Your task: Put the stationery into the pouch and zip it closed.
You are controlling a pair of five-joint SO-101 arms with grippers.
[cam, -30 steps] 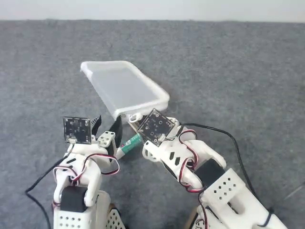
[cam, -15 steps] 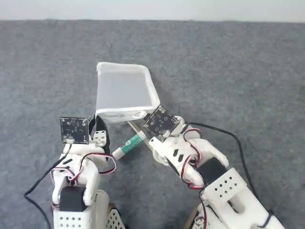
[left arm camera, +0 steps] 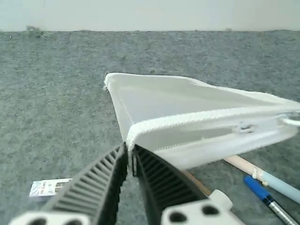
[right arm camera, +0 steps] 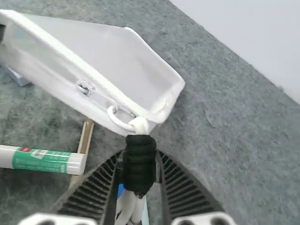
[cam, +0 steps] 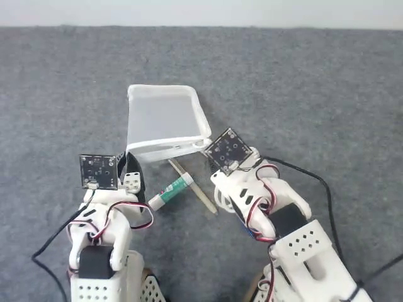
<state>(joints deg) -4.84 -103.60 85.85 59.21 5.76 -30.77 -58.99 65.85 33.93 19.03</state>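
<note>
The translucent white pouch is held tilted off the grey mat between both arms. My left gripper is shut on the pouch's corner at the zipper's end. My right gripper is shut on a black pull tab, tied to the white ring of the zipper slider. In the high view the left gripper and right gripper sit at the pouch's two near corners. A green glue stick and a wooden pencil lie on the mat below the pouch.
A blue pen and a pale pen lie beside the pencil. A small printed label lies on the mat near the left gripper. The grey mat stretches open beyond and to both sides of the pouch.
The pouch swung round from slanting to the right to facing the arms. The right gripper then moved right along the pouch's near edge, uncovering the pencil. The left gripper has closed on the pouch's corner.
</note>
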